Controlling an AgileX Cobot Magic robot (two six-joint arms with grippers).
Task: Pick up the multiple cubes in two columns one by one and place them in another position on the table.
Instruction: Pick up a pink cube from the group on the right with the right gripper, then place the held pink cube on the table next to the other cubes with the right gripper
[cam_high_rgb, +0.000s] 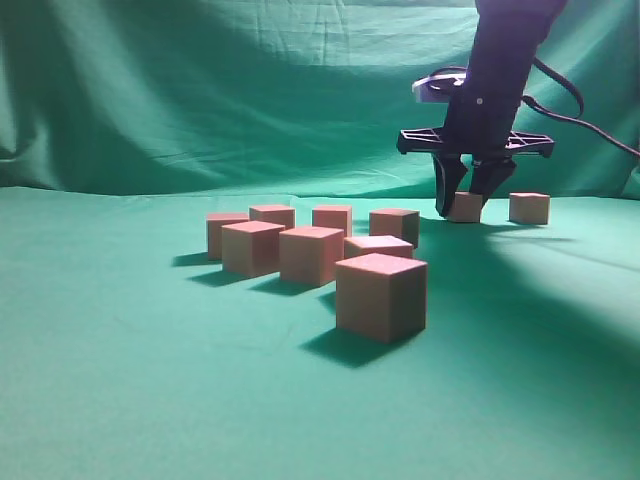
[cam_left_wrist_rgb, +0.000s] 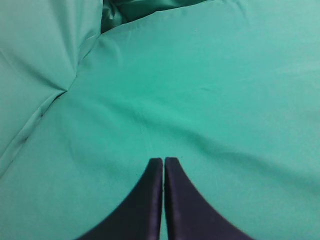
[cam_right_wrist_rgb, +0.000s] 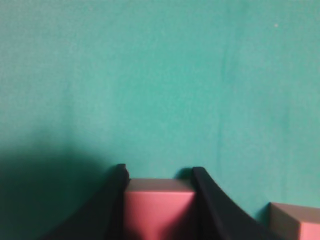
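Several pinkish-red cubes (cam_high_rgb: 311, 254) stand in a group on the teal table (cam_high_rgb: 150, 380), the nearest (cam_high_rgb: 381, 296) at the front. My right gripper (cam_high_rgb: 462, 205) is at the back right, down at the table surface, its two fingers pressed against the sides of one cube (cam_high_rgb: 467, 208). In the right wrist view this gripper (cam_right_wrist_rgb: 159, 172) grips that cube (cam_right_wrist_rgb: 159, 205). Another cube (cam_high_rgb: 529, 208) sits alone just to its right and also shows in the right wrist view (cam_right_wrist_rgb: 295, 220). My left gripper (cam_left_wrist_rgb: 163, 160) is shut and empty over bare cloth; it is out of the exterior view.
The wrinkled green backdrop (cam_high_rgb: 200, 90) hangs behind the table, close behind the right gripper. A fold of it shows at the top left of the left wrist view (cam_left_wrist_rgb: 110, 15). Open cloth lies in front of and left of the cube group.
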